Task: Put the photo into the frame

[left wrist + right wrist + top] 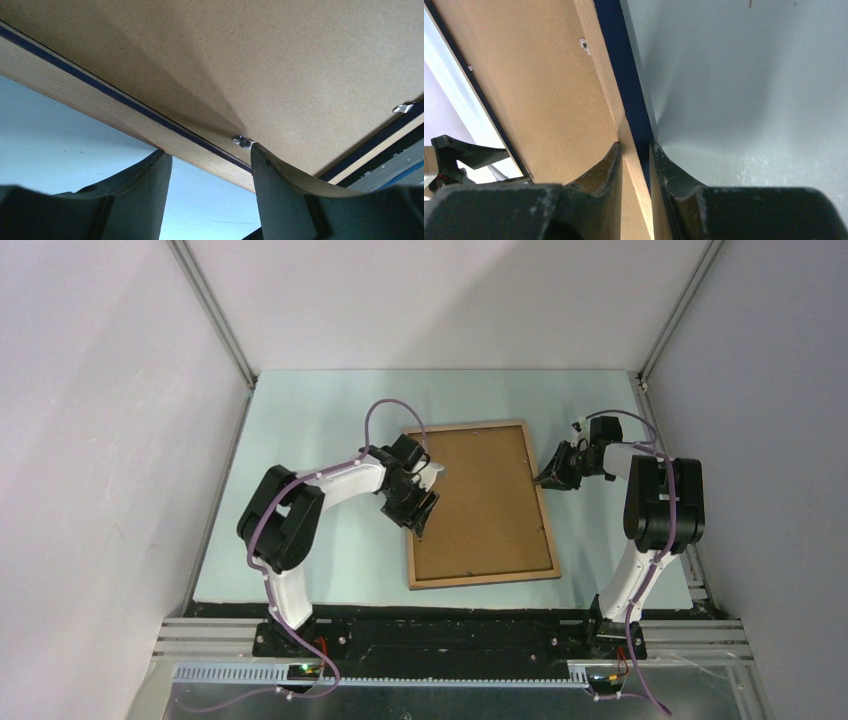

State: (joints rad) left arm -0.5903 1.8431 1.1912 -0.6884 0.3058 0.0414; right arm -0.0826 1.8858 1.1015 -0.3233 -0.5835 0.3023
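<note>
Across the pale blue-green counter (330,430), closed in by plain grey-white walls (100,390) with aluminium posts (215,315) in the far corners, the frame (480,578) lies back-up near the middle. The brown backing board (480,500) fills its opening. Whatever sits beneath that board is hidden in every view. Both wrist cameras cut the frame off, showing only a stretch of wood rail, a dark blue edge and small metal tabs (242,141) at the board's border. Whether the frame rests fully flat cannot be told.

The left end effector (418,502) is at the frame's left rail, its fingers spread wide and released. From its wrist view one finger is over bare counter and the other over the board beside a tab, with the rail crossing between the tips. The right end effector (548,478) is at the opposite rail, about halfway along it. It is clenched on the frame, one finger on the board side and one on the blue outer side.
</note>
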